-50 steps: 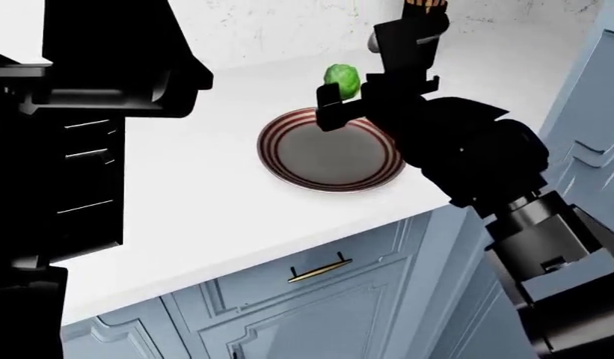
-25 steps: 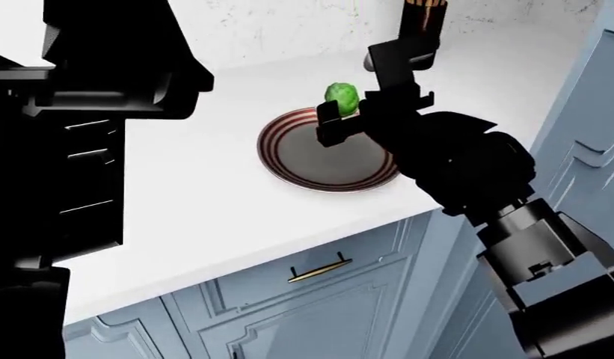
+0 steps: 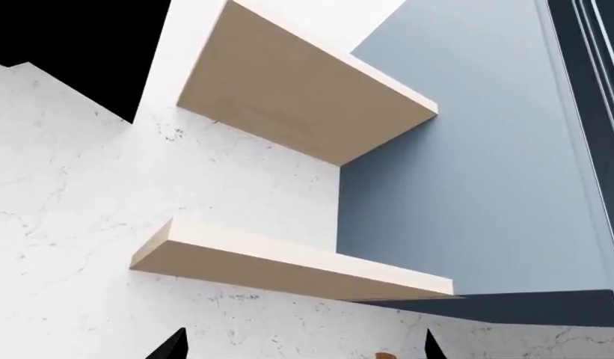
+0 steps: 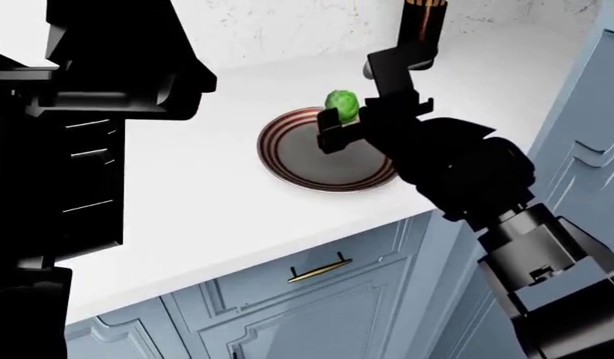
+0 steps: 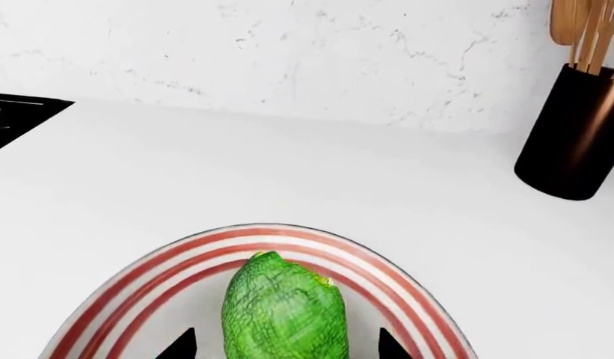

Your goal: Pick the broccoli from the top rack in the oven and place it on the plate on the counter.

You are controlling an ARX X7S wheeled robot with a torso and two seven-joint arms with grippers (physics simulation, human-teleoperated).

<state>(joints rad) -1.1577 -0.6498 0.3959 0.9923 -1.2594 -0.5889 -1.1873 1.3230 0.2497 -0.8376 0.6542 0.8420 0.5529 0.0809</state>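
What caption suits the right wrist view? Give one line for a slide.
Right gripper holds the broccoli over the striped plate on the white counter.

The plate (image 4: 317, 161) sits on the counter (image 4: 207, 217), near its front edge. The broccoli (image 4: 342, 105) is over the far side of the plate, in the right gripper (image 4: 348, 112). The oven (image 4: 57, 172) is to the left. A pot of spoons (image 5: 571, 131) stands far right, by the wall (image 5: 317, 52).
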